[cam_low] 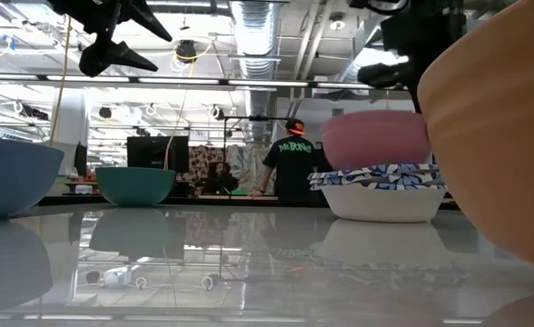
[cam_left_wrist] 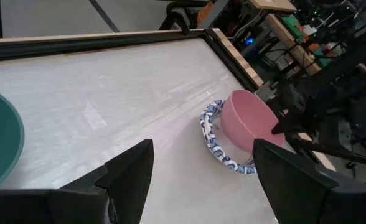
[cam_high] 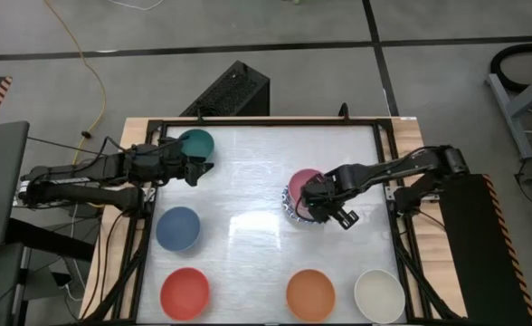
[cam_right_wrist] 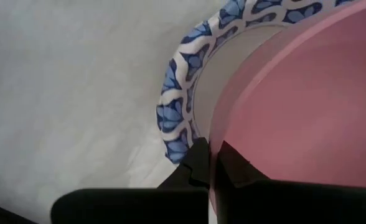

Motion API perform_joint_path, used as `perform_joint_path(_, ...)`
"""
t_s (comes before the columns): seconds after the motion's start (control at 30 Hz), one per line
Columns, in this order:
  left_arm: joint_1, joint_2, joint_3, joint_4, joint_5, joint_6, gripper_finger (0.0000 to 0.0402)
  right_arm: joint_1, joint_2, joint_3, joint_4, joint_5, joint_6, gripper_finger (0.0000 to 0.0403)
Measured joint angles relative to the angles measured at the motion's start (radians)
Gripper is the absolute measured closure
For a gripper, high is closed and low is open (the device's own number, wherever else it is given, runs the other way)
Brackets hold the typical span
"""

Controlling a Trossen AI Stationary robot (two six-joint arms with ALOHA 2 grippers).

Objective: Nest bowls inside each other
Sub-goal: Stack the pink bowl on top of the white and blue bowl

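Two fingers of my right gripper (cam_right_wrist: pixel 209 169) pinch rim of plain pink round bowl (cam_high: pixel 306 182), tilted just above blue-patterned white bowl (cam_low: pixel 383 193); my left gripper (cam_left_wrist: pixel 201 180) spread wide beside green bowl (cam_high: pixel 196 143).

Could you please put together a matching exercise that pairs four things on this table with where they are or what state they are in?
Things:
1. pink bowl
2. green bowl
3. left gripper
4. cream bowl

Places or states:
A. standing alone at the near right corner of the table
B. pinched at its rim by the right gripper and held just above the patterned bowl
C. open, with nothing between the fingers
D. at the far left of the table, right beside the left gripper

Right pairs: 1-B, 2-D, 3-C, 4-A
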Motion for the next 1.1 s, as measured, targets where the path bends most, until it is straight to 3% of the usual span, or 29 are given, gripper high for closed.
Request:
perform_joint_path(0.23, 0.000, 0.000, 0.000, 0.003, 0.001, -0.001, 0.0139, -0.001, -0.004, -0.103, 0.103, -0.041, 0.079, 0.0394)
perform_joint_path(0.67, 0.000, 0.000, 0.000, 0.005, 0.008, -0.002, 0.0139, 0.011, -0.011, -0.224, 0.244, -0.026, 0.057, 0.0394)
perform_joint_path(1.1, 0.000, 0.000, 0.000, 0.002, 0.007, -0.002, 0.0139, 0.011, -0.009, -0.228, 0.244, -0.043, 0.048, 0.0394)
